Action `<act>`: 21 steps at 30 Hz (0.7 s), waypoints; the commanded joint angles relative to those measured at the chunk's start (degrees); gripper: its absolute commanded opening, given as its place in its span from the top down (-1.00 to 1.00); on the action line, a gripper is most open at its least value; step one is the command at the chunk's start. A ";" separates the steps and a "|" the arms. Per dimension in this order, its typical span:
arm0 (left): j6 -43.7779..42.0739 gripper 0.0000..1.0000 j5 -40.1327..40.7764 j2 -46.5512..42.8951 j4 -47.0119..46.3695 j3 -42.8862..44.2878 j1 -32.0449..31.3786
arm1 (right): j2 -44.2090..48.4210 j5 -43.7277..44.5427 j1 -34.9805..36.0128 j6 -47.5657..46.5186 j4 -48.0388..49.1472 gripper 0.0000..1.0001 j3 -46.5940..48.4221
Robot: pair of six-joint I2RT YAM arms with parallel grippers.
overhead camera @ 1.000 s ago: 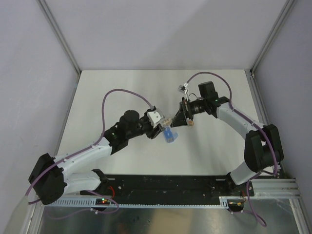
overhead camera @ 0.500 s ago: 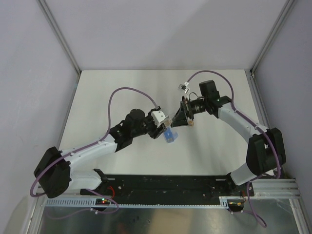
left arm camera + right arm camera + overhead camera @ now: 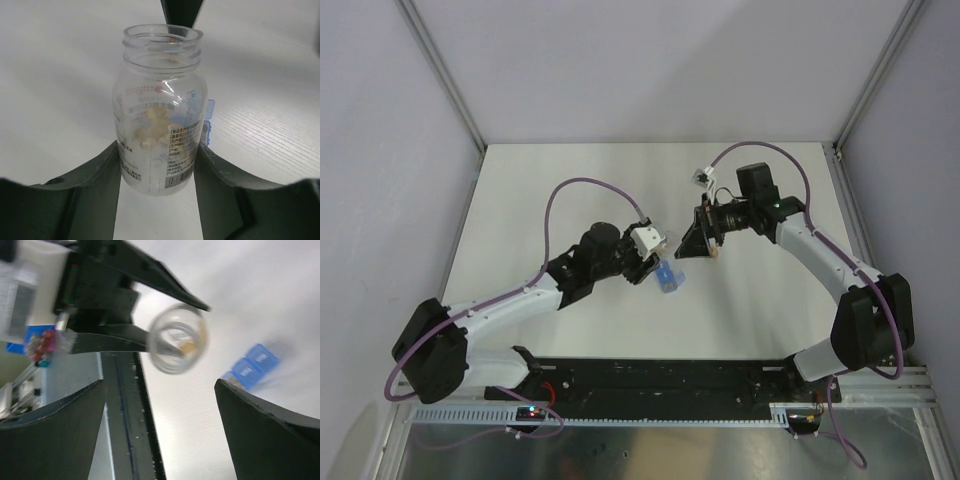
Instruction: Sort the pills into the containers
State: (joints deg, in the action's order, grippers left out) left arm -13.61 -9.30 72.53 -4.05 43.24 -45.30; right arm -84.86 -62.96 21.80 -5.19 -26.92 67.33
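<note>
My left fingers (image 3: 648,262) hold the bottle (image 3: 159,125) of pills (image 3: 152,132) near the blue containers (image 3: 667,279) on the desk (image 3: 570,180). My right fingers (image 3: 692,245) are wide. I should tip slowly.

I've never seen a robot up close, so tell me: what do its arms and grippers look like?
The left arm and right arm have white shells between chunky black joints. A purple cable loops off each. The fingers are dark, broad, tapering wedges.
</note>
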 commanded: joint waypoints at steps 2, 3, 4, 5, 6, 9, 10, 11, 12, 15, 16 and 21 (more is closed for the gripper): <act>-2.23 1.00 0.10 -4.60 1.19 0.26 0.16 | 3.10 17.87 -2.92 -3.27 -1.03 -0.92 2.59; -2.53 1.00 -0.09 -5.30 1.83 0.26 0.23 | 3.20 21.82 -2.91 -3.87 -1.03 -0.92 2.56; -2.90 1.00 -0.27 -5.82 2.59 0.22 0.26 | 3.07 26.75 -2.82 -4.57 -1.08 -0.93 2.60; -3.13 1.00 -0.58 -6.44 3.15 0.24 0.33 | 2.66 30.57 -2.73 -5.23 -1.19 -0.93 2.57; -3.46 1.00 -0.78 -7.01 4.39 0.29 0.31 | 1.83 34.72 -2.60 -5.60 -1.24 -0.93 2.56; -4.35 1.00 -1.56 -8.56 7.73 0.73 0.45 | -0.88 43.07 -2.40 -6.86 -1.50 -0.92 2.57; -4.56 1.00 -1.84 -8.91 8.49 0.93 0.46 | -2.13 45.32 -2.30 -7.16 -1.62 -0.92 2.55; -4.66 1.00 -2.07 -9.30 9.21 1.08 0.51 | -3.15 46.89 -2.08 -7.62 -1.63 -0.91 2.55; -4.67 1.00 -2.06 -9.63 9.67 1.16 0.49 | -4.54 48.86 -1.74 -7.98 -1.64 -0.91 2.55; -4.41 1.00 -2.16 -9.91 11.10 1.65 0.42 | -8.13 53.44 -0.51 -9.10 -1.50 -0.90 2.61; -4.24 1.00 -2.41 -9.89 11.44 1.79 0.40 | -9.49 54.64 -0.13 -9.29 -1.36 -0.89 2.62; -3.56 1.00 -3.50 -9.61 12.26 2.30 0.47 | -15.44 58.52 1.08 -9.65 -2.03 -0.85 3.72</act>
State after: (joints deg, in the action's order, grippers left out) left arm -16.86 -11.07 64.14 7.77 43.20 -45.17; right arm -97.36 -10.79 21.91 -13.32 -28.64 68.20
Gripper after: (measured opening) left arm 0.569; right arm 0.936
